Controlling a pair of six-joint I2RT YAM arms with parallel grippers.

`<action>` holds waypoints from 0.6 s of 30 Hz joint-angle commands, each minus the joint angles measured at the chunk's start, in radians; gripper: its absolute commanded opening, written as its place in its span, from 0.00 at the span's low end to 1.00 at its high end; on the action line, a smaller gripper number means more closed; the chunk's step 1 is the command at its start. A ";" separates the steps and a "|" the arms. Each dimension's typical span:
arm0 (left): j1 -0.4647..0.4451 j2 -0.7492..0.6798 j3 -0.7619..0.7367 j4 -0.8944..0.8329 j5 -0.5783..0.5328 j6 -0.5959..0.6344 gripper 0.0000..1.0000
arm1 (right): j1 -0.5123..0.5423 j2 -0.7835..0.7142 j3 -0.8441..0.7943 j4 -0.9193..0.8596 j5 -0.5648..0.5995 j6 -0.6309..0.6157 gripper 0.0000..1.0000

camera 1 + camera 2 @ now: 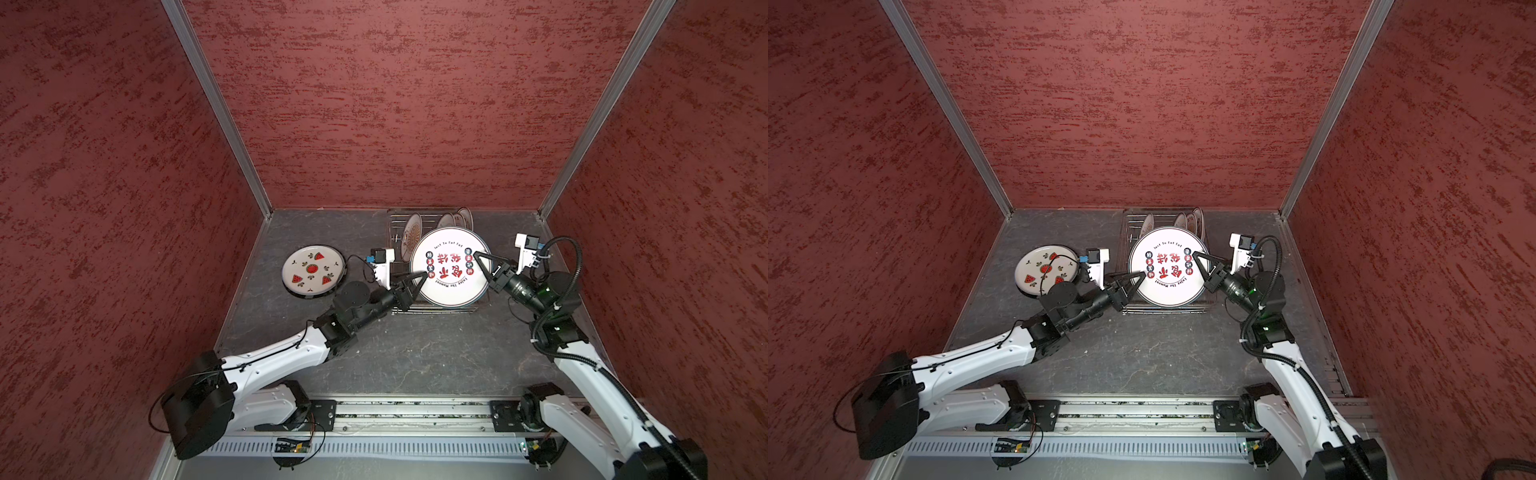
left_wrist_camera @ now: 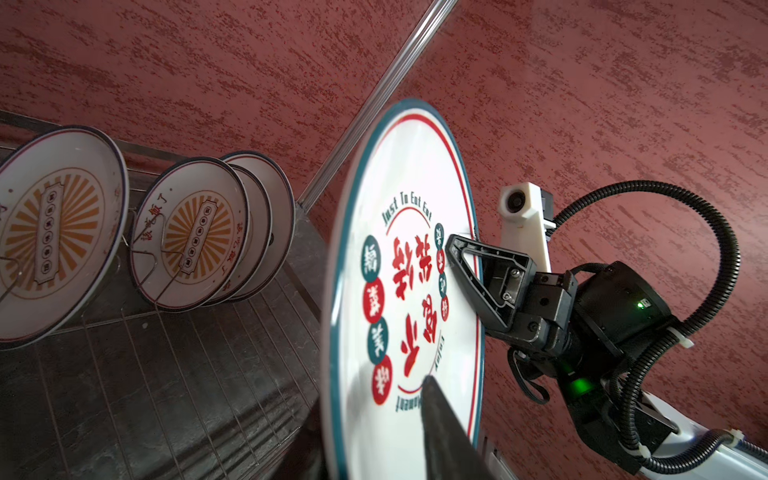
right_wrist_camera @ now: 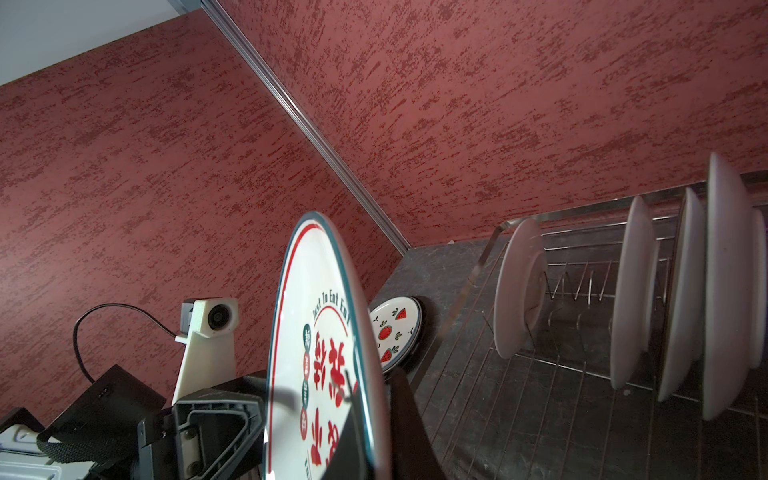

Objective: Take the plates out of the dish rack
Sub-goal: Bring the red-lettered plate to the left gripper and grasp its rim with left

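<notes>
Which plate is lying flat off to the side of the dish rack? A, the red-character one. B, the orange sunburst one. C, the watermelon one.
C: the watermelon plate lies flat left of the dish rack; the red-character plate is held up over it.

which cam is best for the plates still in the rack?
Left wrist: the racked plates face it, sunburst prints clear. Both top views show them small behind the held plate. Right wrist shows only white backs.

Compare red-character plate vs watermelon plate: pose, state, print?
Pose: red-character plate is tilted up over the rack; watermelon plate lies flat on the table. State: right tool grips the red-character plate; watermelon plate is free. Print: red characters versus watermelon slices. Both round, white.
</notes>
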 commanded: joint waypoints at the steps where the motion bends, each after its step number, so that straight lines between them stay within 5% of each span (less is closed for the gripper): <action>1: -0.003 0.017 0.027 0.061 0.000 -0.017 0.19 | -0.006 -0.016 -0.001 0.073 0.008 -0.006 0.00; 10: 0.003 0.050 0.044 0.056 0.026 -0.036 0.02 | -0.005 0.026 0.000 0.071 0.018 -0.037 0.01; 18: 0.047 0.059 0.014 0.102 0.088 -0.102 0.00 | -0.005 0.065 -0.020 0.139 -0.019 -0.023 0.41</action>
